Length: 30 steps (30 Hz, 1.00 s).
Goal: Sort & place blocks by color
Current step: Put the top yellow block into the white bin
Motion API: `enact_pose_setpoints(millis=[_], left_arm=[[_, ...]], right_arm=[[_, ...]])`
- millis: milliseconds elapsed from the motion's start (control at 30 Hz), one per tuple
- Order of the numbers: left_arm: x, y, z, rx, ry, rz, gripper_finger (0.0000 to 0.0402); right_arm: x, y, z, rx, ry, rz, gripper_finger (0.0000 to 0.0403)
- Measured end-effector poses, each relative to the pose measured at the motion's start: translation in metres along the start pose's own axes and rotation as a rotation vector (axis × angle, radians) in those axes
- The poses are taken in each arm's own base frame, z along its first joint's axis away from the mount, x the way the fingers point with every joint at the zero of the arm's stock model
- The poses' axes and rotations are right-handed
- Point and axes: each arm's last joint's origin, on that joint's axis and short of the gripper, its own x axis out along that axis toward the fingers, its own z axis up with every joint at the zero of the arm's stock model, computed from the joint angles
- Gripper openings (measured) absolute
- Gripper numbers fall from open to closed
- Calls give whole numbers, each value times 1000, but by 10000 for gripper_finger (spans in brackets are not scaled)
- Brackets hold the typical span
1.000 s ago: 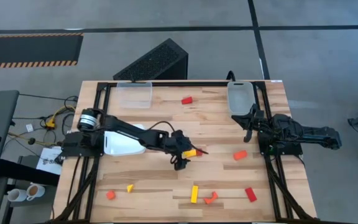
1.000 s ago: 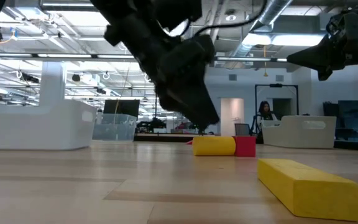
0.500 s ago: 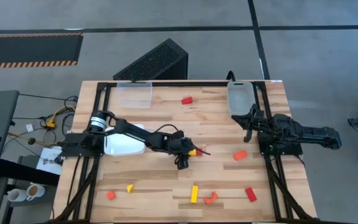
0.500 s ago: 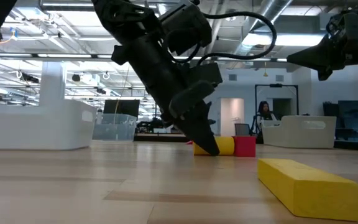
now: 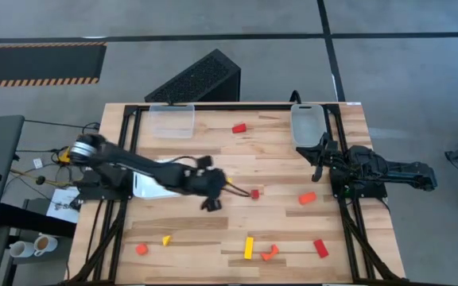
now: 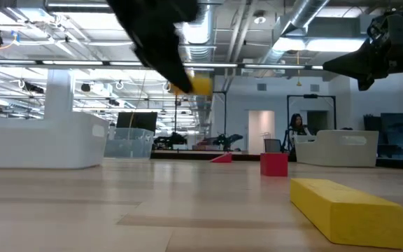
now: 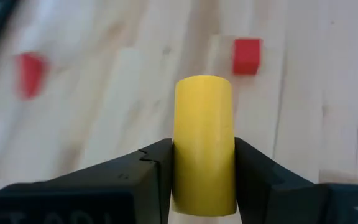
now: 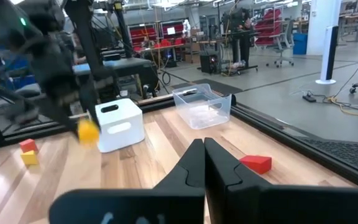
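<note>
Lying nearest along the front edge of the table (image 5: 213, 163): an orange block (image 5: 141, 249) at left, a small yellow block (image 5: 165, 239), a yellow bar (image 5: 249, 247) (image 6: 347, 209), an orange arch piece (image 5: 269, 253) and a red bar (image 5: 320, 248) toward the right. Mid-table, the left gripper (image 5: 217, 189) (image 7: 204, 165) hangs clear of the wood, fingers clamped on either side of a yellow cylinder (image 7: 204, 143) (image 6: 200, 85) (image 8: 88, 131); the low view shows that cylinder lifted well above the surface. Just beside it to the right sits a small red cube (image 5: 254, 193) (image 6: 274, 164) (image 7: 247, 56), resting on the table, apart from the gripper. Farther right, an orange-red block (image 5: 307, 198). Behind the left arm's reach, a white bin (image 5: 153, 184) (image 8: 120, 124) at the left side. The right gripper (image 5: 318, 159) (image 8: 205, 163) waits at the right edge, fingers pressed together, holding nothing. At the far side, a red wedge (image 5: 239, 127) (image 8: 256, 163) lies between a clear bin (image 5: 172, 119) (image 8: 202, 106) far left and a grey bin (image 5: 308, 123) far right.
</note>
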Motion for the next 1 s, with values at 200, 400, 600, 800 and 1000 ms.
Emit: enact_pose_setpoints(millis=[200,400,600,800,1000], left_arm=[[-57,21,-47,-187,-74,96,94],[-56,42,-112,-403,-34,129,94],[-59,62,-150,-528,11,215,94],[-54,74,-168,-574,100,272,94],[-43,81,-183,-583,167,311,94]], right_arm=[[0,0,0,0,0,0,11],[0,0,0,0,0,0,11],[0,0,0,0,0,0,11],[0,0,0,0,0,0,11],[0,0,0,0,0,0,11]])
